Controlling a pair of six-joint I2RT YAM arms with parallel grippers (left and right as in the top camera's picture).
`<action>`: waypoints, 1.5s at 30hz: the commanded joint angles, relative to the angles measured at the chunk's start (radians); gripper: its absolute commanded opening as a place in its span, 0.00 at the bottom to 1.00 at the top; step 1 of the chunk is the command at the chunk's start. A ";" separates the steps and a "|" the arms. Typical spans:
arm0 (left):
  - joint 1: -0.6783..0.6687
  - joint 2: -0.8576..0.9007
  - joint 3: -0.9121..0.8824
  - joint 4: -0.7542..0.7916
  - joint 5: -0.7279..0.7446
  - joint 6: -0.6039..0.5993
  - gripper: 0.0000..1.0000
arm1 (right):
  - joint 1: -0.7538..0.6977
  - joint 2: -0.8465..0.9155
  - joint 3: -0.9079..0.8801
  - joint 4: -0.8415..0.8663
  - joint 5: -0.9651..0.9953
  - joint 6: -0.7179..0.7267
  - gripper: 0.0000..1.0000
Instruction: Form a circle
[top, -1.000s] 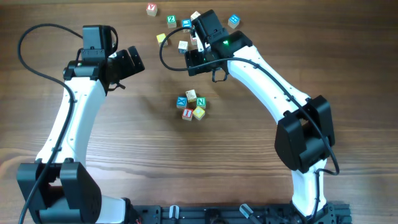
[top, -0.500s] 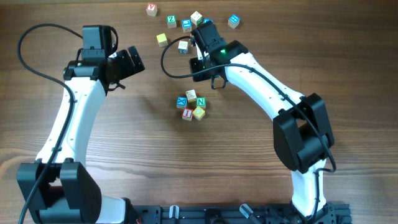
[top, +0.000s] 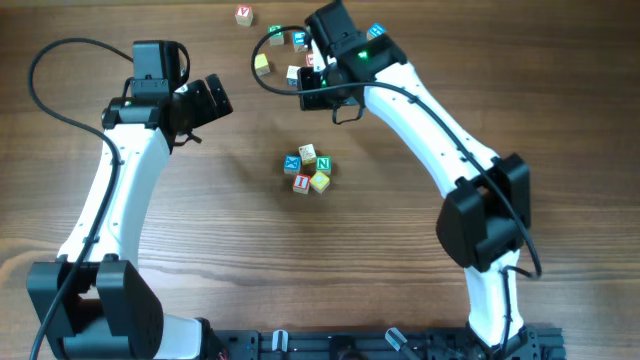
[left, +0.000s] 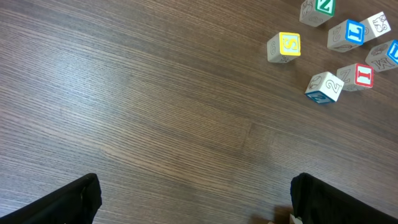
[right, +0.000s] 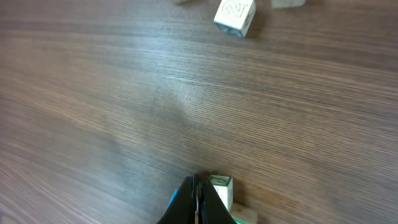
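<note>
Circle (top: 307, 170) of five small wooden letter cubes, tight at overhead centre on brown wood table (top: 200, 230); black right gripper (right: 195, 190) pinched shut, apparently empty, among loose letter cubes (top: 262, 63) at top; black left gripper (top: 212, 100) spread wide; advice: reopen, straddle one cube squarely, avoid nudging ring.

The left wrist view cuts the left fingers (left: 65, 202) at the bottom edge, so we see only their dark tips. Far ahead and right of them, a green-lettered cube (left: 318, 9) and a blue-lettered cube (left: 387, 55) run off the frame. The right fingers (right: 186, 205) are cropped too. A cube (right: 222, 188) just right of them is half hidden, and we cannot read its letter. Overhead, the right arm (top: 345, 50) covers those fingers and some loose cubes (top: 262, 63).
</note>
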 joint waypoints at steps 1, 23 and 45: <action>0.004 0.003 0.000 0.003 -0.009 -0.006 1.00 | 0.028 0.104 0.010 0.034 -0.006 -0.016 0.05; 0.004 0.003 0.000 0.003 -0.009 -0.005 1.00 | 0.043 0.203 -0.008 -0.062 0.028 0.034 0.05; 0.004 0.003 0.000 0.003 -0.009 -0.006 1.00 | 0.042 0.214 -0.039 -0.062 0.082 0.050 0.05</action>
